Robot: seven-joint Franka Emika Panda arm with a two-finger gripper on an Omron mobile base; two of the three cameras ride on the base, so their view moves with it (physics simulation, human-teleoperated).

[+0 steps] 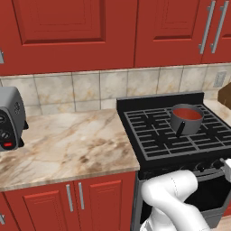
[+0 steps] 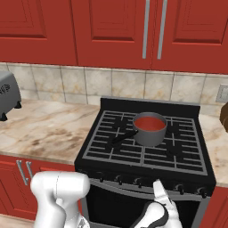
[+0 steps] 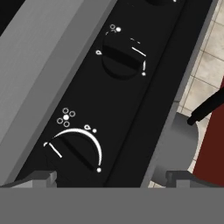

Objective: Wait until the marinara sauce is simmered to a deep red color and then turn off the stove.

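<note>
Jaws apart, empty, poised over black round stove knob lying directly ahead between them; grip bar running diagonally. Red marinara sauce in small grey saucepan beyond.

One stove is standing between the bench runs, and one saucepan is sitting on its grates, carrying one disc of marinara sauce and showing one dark handle. Along the stove's front, five knobs are showing in the right base view; three knobs are appearing in the hand view. One grey toaster is sitting on the bench, showing two round knobs of its own. Two lower cabinet handles are showing side by side in the left base view. Two long upper cabinet handles are hanging above the stove. One wall outlet is showing on the tiles.
</note>
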